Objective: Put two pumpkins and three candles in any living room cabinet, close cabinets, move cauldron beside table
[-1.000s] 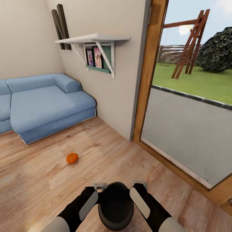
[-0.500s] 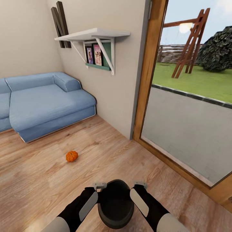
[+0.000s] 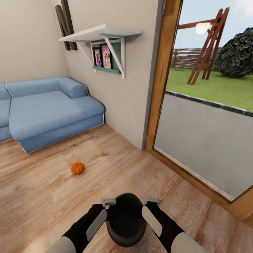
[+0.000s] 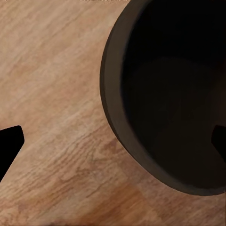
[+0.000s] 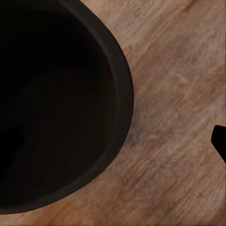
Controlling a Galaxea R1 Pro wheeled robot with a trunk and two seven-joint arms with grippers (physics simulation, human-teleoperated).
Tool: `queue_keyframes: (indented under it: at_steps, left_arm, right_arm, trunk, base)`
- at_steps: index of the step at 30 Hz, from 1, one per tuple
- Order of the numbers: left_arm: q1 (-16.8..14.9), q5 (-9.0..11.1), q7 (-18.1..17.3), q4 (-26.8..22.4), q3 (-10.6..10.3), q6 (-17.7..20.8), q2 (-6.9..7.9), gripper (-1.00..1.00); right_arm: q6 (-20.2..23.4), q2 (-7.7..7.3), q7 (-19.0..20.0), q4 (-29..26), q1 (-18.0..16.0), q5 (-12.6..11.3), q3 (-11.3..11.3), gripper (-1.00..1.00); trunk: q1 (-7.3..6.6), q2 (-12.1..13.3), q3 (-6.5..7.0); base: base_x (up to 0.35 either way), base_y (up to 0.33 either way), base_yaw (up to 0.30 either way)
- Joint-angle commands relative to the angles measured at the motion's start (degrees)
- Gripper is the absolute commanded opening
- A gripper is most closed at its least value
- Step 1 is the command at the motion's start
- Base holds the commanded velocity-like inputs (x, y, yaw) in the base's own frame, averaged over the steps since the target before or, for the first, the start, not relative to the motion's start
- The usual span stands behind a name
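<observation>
The black cauldron [image 3: 125,219] is low in the head view, between my two forearms, over the wooden floor. My left gripper [image 4: 117,143] is open and straddles the cauldron's rim [image 4: 113,94], one fingertip outside and one inside. The right gripper [image 5: 117,141] is open and straddles the opposite rim [image 5: 123,94] the same way. Neither pair of fingertips touches the wall. One small orange pumpkin [image 3: 77,168] lies on the floor ahead and to the left, well beyond the cauldron. The candles and the cabinet are out of view.
A blue sofa [image 3: 49,112] stands at the left against the wall. A white wall shelf [image 3: 102,35] with pictures hangs above the corner. A wood-framed glass door [image 3: 160,88] to the garden takes up the right side. Bare wooden floor [image 3: 42,203] stretches between me and the sofa.
The whole picture has shifted a little, so the camera moved. The cauldron and pumpkin sit slightly higher in the view, while my arms keep their pose. Both grippers stay open.
</observation>
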Motion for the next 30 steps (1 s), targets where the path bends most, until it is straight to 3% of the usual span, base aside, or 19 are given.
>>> queue_keyframes:
  at_steps: [1, 14, 20, 30]
  left_arm:
    - [-0.05, 0.62, 0.56, -0.08, -0.22, -0.19, 0.03, 1.00]
    - [-0.05, 0.60, 0.49, -0.08, -0.31, -0.65, 0.02, 1.00]
    - [-0.05, 0.60, 0.48, -0.08, -0.30, -1.00, 0.07, 1.00]
    - [-0.05, 0.62, 0.48, -0.08, -0.31, -1.61, 0.08, 1.00]
  right_arm:
    - [0.09, -0.04, -0.47, -0.08, -0.05, -0.43, 0.24, 1.00]
    - [-0.93, -0.04, 1.59, 0.09, -0.05, -0.28, 0.30, 1.00]
    - [-1.62, 0.03, 2.83, 2.04, -0.15, 2.66, 0.21, 1.00]
    - [-3.61, 0.05, 4.06, 3.77, -0.92, 3.06, 0.25, 1.00]
  trunk:
    - [0.22, -0.44, -0.24]
    - [3.07, -5.65, -2.57]
    - [4.39, -8.06, -3.65]
    - [6.59, -12.07, -5.44]
  base:
    - [0.000, 0.000, 0.000]
    - [0.000, 0.000, 0.000]
    - [0.000, 0.000, 0.000]
    - [0.000, 0.000, 0.000]
